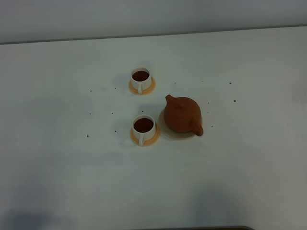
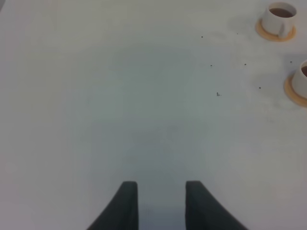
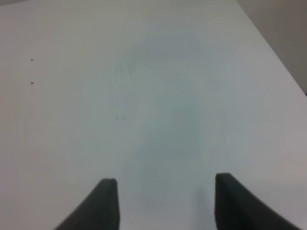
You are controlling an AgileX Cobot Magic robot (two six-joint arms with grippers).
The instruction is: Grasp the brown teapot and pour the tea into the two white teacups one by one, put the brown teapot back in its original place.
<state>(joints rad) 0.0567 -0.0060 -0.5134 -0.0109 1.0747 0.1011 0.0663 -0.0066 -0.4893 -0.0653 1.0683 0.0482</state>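
Note:
The brown teapot (image 1: 183,115) sits upright on the beige coaster (image 1: 165,128) right of the table's middle, spout toward the back left, handle toward the front right. Two white teacups stand on orange saucers to its left, one farther back (image 1: 141,77) and one nearer (image 1: 143,127); both hold dark tea. The left wrist view shows the far cup (image 2: 279,17) and part of the near one (image 2: 301,81). My left gripper (image 2: 161,189) is open over bare table, well away from them. My right gripper (image 3: 164,189) is open wide over bare table. Neither gripper shows in the exterior high view.
The white table (image 1: 72,163) has a few small dark specks (image 1: 88,135) near the cups. Its back edge meets a grey wall (image 1: 144,17). The table's right edge (image 3: 278,57) shows in the right wrist view.

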